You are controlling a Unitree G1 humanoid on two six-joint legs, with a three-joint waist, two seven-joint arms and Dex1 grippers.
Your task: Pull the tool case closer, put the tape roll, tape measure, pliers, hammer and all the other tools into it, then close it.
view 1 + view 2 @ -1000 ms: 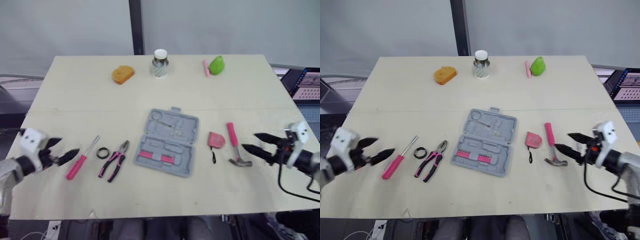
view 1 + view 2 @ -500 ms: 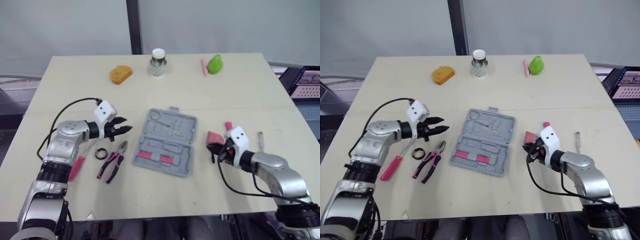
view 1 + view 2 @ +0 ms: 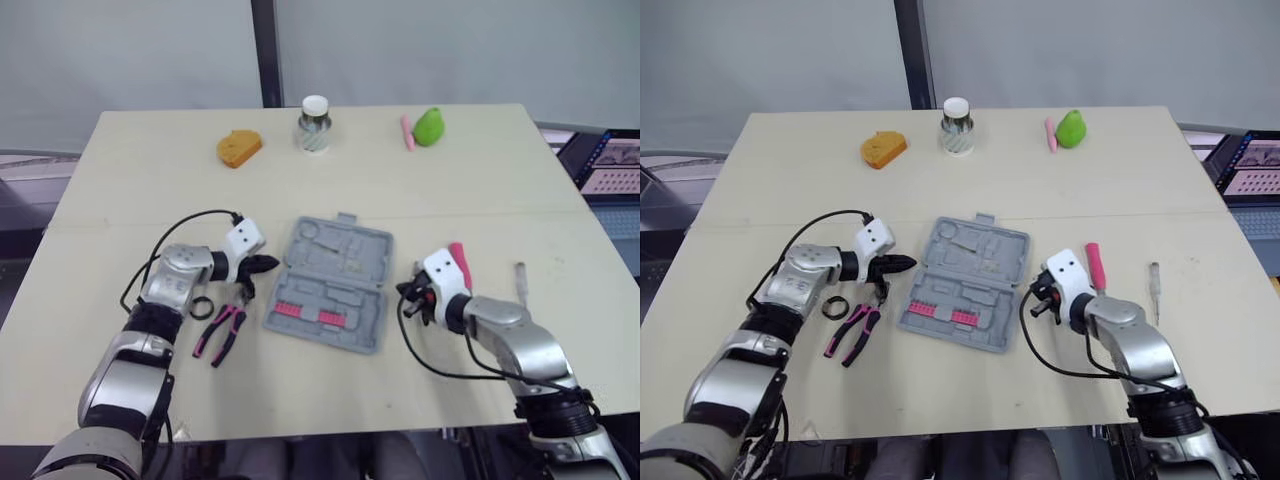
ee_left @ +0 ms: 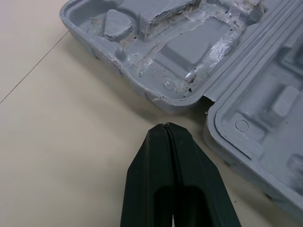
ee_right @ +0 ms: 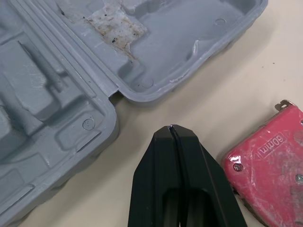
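Table (image 3: 500, 180): pale beige top, faint seam across its middle. Wall (image 3: 450, 50): plain grey, behind the table. Post (image 3: 264, 50): dark, vertical, behind the table's far edge. Screen (image 3: 612, 165): lit, beside the table's right edge.

Left of the tool case (image 3: 965, 280), the pliers (image 3: 853, 332) and tape roll (image 3: 834, 307) crowd my way. Right of it, the tape measure (image 5: 267, 163) lies just beside my right pincer (image 5: 171, 127). On the case's near side lies open table (image 3: 940, 385).
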